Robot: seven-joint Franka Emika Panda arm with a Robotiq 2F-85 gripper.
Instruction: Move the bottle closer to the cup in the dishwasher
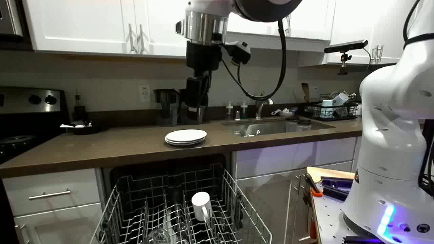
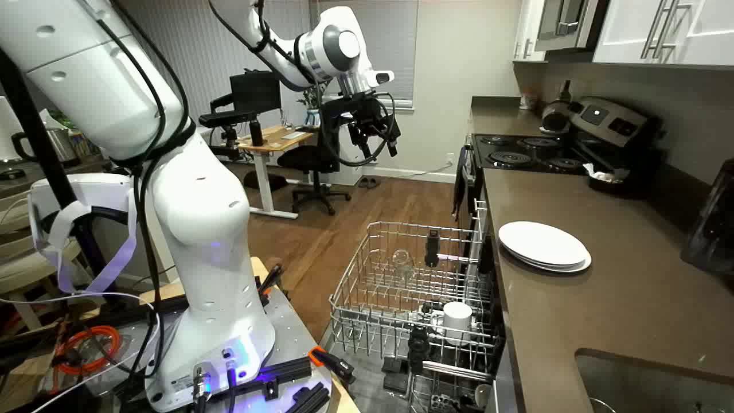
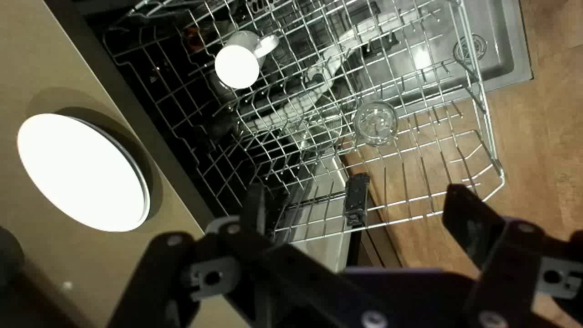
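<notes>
We see a white cylindrical ceramic mug [image 3: 237,67] bottom-up in the grey metal wire rack [image 3: 482,102] of the dishwasher [image 3: 505,50], its long axis near upright, its handle [image 3: 269,44] turned away from the brown countertop [image 3: 36,64]. A clear round glass vessel [image 3: 375,122] sits in the rack, apart from the mug. In the wrist view, the black gripper [image 3: 355,191] has its fingers [image 3: 471,221] spread wide, well clear of both. In an exterior view, we cannot read the lettering on the black-and-orange clamp [image 2: 338,365].

Wrist view | spotting white mug [image 3: 239,59] upside down in dishwasher [image 3: 498,50], handle toward two o'clock | and at its four o'clock, clear vessel [image 3: 375,123]!
</notes>
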